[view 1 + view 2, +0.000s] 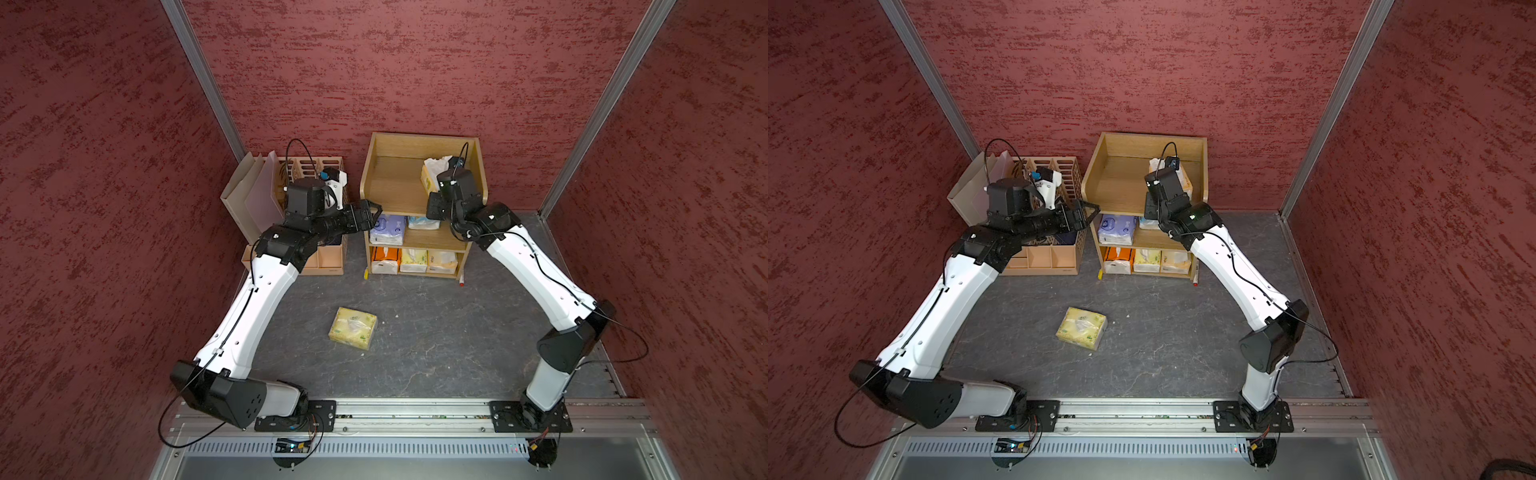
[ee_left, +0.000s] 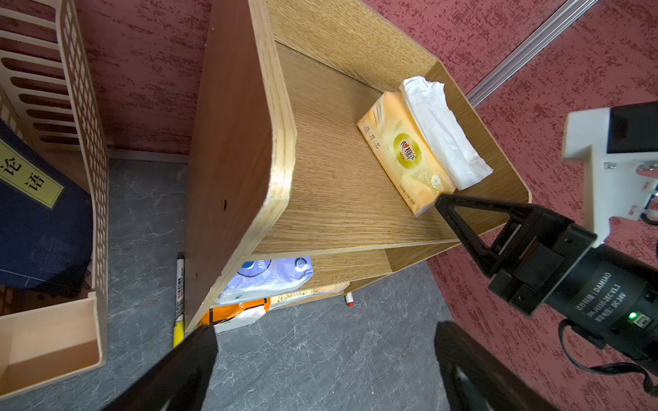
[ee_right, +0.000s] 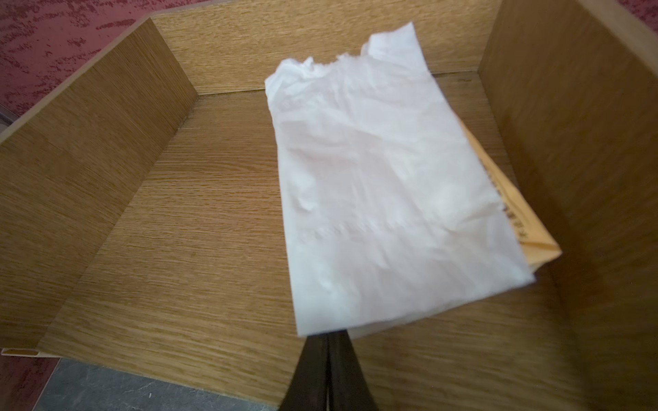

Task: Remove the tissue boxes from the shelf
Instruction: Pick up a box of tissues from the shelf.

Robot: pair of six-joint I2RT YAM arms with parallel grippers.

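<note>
On shelf [image 3: 178, 213] top, tissue [image 3: 374, 185] mostly hides tan-orange pack [image 3: 537, 249]

You can read 论语 in black on the yellow label [image 2: 31, 175] of the navy booklet [image 2: 42, 235]; on the black motor housing [image 2: 601, 295] of the right arm, white print gives DAMIAO and DC 24V, with a model line between them that seems to begin DM-J4310; the tan-orange tissue pack [image 2: 402, 156] carries a round gold emblem with red characters too small for you to make out; the print on the purple tissue pack [image 2: 270, 275] and along the marker [image 2: 179, 288] is likewise too fine to read.
</note>
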